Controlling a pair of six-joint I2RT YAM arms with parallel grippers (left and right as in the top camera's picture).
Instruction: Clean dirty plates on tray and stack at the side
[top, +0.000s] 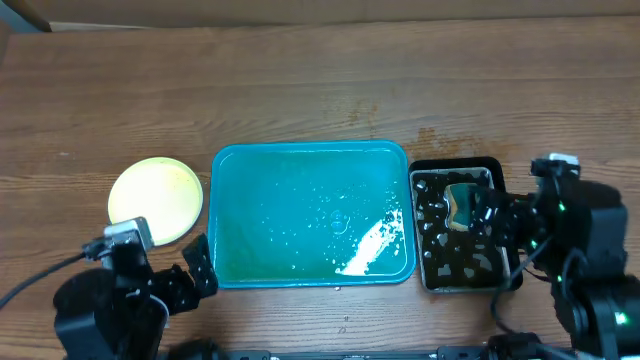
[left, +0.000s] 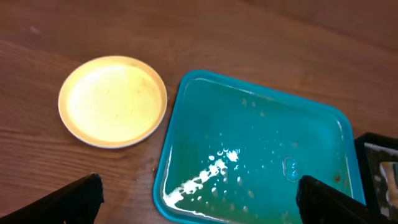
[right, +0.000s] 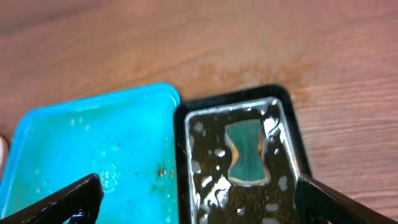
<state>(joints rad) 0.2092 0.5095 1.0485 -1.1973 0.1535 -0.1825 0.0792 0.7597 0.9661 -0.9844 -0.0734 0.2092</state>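
My left pincer (left: 205, 205) is spread wide with nothing between its black fingers (left: 74, 200). It hangs beside the tray's (left: 261, 137) near left corner. The tray is teal plastic, rectangular with rounded corners and a raised rim, and its floor is wet, with water beads and a white streak of glare. Just left of the tray, apart from its rim, lies a round, shallow, pale yellow plate (left: 113, 101) with a lighter edge, flat on the wooden table (top: 300, 80). I cannot tell whether other plates lie under it.

My right pincer (right: 199, 202) is spread wide too and pinches nothing. It hangs over the black pan (right: 230, 96), a smaller rectangle whose long side touches the tray's right rim. The pan holds dark water with pale bubbles and a green sponge (right: 245, 155) pinched in at the waist.

Both my wrist views show the brown specks (right: 163, 169) on the tray floor beside the pan. The overhead view shows plate, tray and pan in one row, with a brownish stain (top: 440, 135) on the wood behind the tray's far right corner.
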